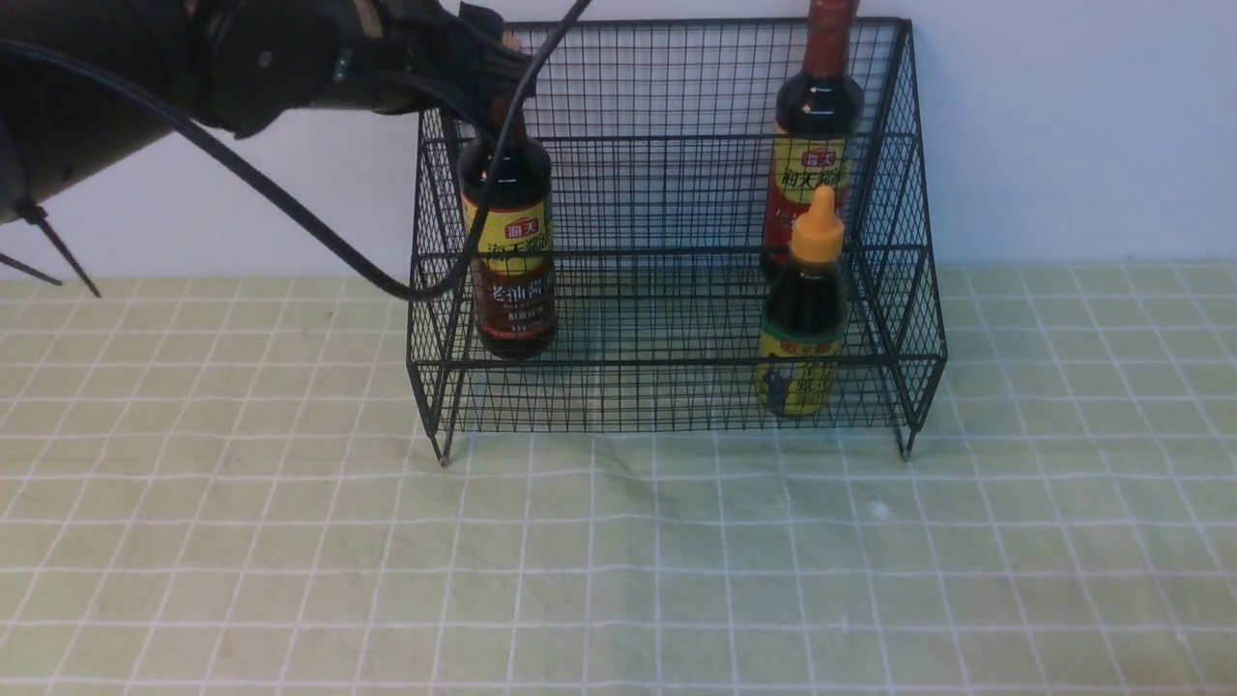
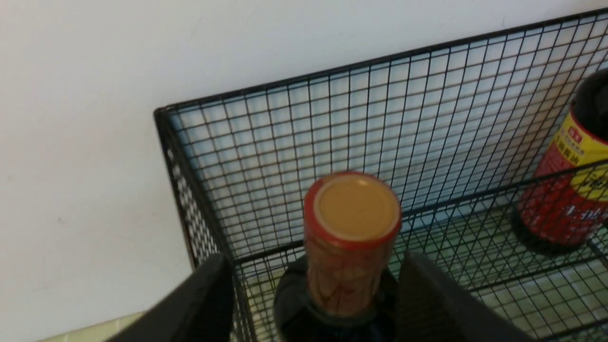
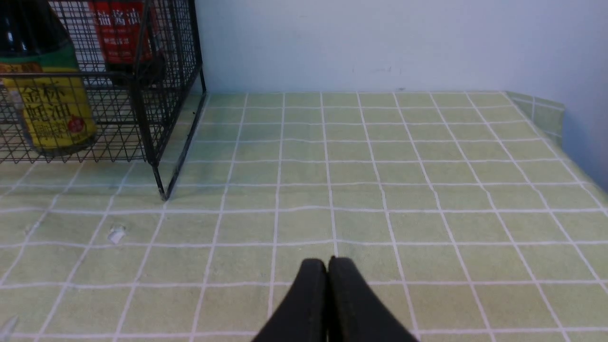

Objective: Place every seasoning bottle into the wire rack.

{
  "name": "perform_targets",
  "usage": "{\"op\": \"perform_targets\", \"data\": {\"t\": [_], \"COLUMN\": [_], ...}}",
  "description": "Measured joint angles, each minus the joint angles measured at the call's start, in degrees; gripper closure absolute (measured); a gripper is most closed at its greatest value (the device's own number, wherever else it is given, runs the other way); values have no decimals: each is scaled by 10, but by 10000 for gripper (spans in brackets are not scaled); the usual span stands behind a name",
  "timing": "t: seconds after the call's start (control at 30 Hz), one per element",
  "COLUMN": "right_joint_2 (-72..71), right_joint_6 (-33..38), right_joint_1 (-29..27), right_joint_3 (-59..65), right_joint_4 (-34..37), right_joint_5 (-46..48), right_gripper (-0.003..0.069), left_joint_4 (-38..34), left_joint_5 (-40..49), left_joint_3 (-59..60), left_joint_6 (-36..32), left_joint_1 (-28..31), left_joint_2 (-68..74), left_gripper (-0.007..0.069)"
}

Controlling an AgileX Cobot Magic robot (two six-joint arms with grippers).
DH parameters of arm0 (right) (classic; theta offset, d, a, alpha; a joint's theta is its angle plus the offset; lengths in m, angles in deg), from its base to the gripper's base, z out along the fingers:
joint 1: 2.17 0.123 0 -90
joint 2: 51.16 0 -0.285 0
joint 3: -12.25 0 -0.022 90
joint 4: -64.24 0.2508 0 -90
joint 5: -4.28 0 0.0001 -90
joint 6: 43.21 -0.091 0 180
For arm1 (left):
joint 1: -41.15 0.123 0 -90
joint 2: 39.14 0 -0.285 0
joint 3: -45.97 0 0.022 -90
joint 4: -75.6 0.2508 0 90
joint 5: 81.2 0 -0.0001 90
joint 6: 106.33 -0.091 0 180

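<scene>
The black wire rack [image 1: 667, 145] stands against the wall. A tall bottle with a brown lower band [image 1: 512, 261] stands at the left end of its floor. My left gripper [image 1: 493, 58] is open around this bottle's neck, with a gap between each finger and the brown-red cap [image 2: 351, 213]. A tall red-band bottle [image 1: 812, 164] stands at the back right of the rack's floor. The short bottle with the orange nozzle [image 1: 802, 319] stands in front of it. My right gripper [image 3: 327, 263] is shut and empty, low over the cloth right of the rack.
A green checked cloth [image 1: 618, 561] covers the table. The white wall is right behind the rack. The left arm's cable [image 1: 290, 213] hangs across the rack's left side. The table's right edge [image 3: 560, 123] shows in the right wrist view.
</scene>
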Motion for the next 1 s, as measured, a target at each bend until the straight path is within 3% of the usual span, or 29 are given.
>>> {"op": "perform_targets", "data": {"t": [0.07, 0.17, 0.3, 0.8, 1.0], "right_joint_2": [0, 0, 0, 0, 0], "right_joint_6": [0, 0, 0, 0, 0], "right_joint_1": [0, 0, 0, 0, 0], "right_joint_3": [1, 0, 0, 0, 0], "right_joint_4": [0, 0, 0, 0, 0], "right_joint_5": [0, -1, -1, -1, -1], "right_gripper": [673, 673, 673, 673, 673], "left_joint_4": [3, 3, -6, -47, -48], "left_joint_5": [41, 145, 224, 208, 236], "left_joint_3": [0, 0, 8, 303, 347], "left_joint_6": [0, -1, -9, 2, 2], "left_joint_1": [0, 0, 0, 0, 0], "left_joint_2": [-27, -89, -178, -515, -568], "left_gripper": [286, 501, 619, 631, 631]}}
